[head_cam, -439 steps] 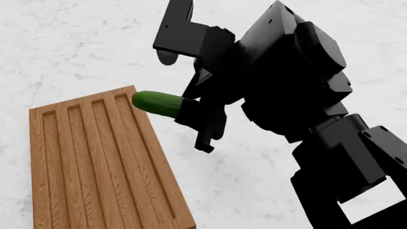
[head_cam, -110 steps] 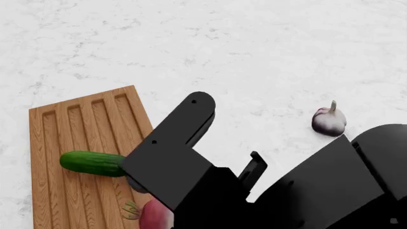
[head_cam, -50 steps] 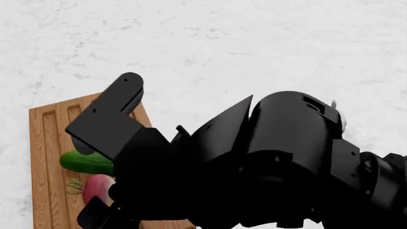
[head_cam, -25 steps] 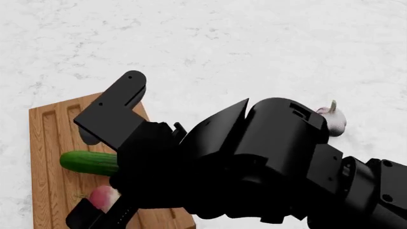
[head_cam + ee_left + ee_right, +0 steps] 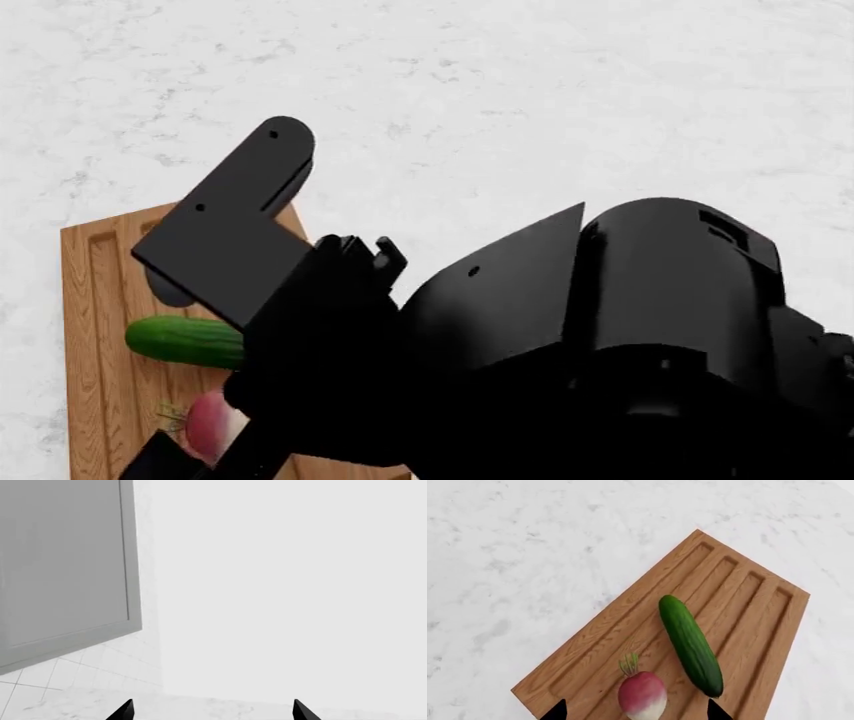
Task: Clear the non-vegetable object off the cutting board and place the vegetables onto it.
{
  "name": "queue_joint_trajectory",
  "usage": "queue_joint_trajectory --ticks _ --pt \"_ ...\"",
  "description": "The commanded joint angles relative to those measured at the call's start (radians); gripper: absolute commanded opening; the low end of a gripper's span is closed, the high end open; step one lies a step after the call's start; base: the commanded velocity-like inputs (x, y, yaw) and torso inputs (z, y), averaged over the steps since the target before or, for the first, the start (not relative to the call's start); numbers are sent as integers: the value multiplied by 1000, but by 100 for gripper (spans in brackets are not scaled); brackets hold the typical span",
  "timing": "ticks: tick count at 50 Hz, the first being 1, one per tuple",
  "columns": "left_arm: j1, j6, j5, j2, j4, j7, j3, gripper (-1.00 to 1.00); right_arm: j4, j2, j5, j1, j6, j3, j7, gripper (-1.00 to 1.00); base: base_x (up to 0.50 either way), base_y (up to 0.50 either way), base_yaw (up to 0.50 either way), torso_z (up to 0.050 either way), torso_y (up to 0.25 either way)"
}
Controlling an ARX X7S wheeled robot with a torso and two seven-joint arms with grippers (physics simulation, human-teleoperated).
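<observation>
Half a second on, the right arm's black housing is sitting higher and further right in the head view, now covering the spot where the garlic-like bulb was showing, so the bulb is hidden in every current view. The radish (image 5: 642, 696) is lying free on the cutting board (image 5: 740, 585), its green stub pointing toward the middle of the board, with the cucumber (image 5: 690, 645) resting just beside it across the grooves. The right gripper (image 5: 635, 711) is hovering above the radish with its two tips spread apart, clamped on nothing (only the tips are showing at the frame edge). In the head view the cucumber (image 5: 180, 341) and radish (image 5: 211, 425) are peeking out from behind the arm, both on the board (image 5: 94, 300), which is lying on the white marbled desk (image 5: 534, 90). The left gripper (image 5: 210, 711) is pointing at a pale wall and a grey panel (image 5: 63, 565); its tips appear to be parted.
</observation>
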Motion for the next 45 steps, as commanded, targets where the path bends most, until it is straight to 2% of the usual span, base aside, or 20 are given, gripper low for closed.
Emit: queue_joint_trajectory --ticks 1,10,27,38,40,45 --pt "29 -11 -10 16 48 34 -28 100 -194 86 160 16 4 79 160 100 0 0 0 0 0" --pt "43 -23 -27 16 63 33 -35 100 -288 169 316 101 -17 121 280 100 0 0 0 0 0" --pt "100 -72 -96 53 160 5 -93 100 -568 328 724 368 -203 190 658 100 0 0 0 0 0" --pt "79 -259 -261 91 292 -71 -241 100 -663 361 1024 654 -319 236 842 100 0 0 0 0 0" --pt "72 -265 -338 77 292 -124 -257 100 -668 374 1089 730 -327 248 885 100 0 0 0 0 0" --pt "60 -262 -480 46 278 -234 -279 100 -687 373 1220 793 -339 300 1001 100 0 0 0 0 0"
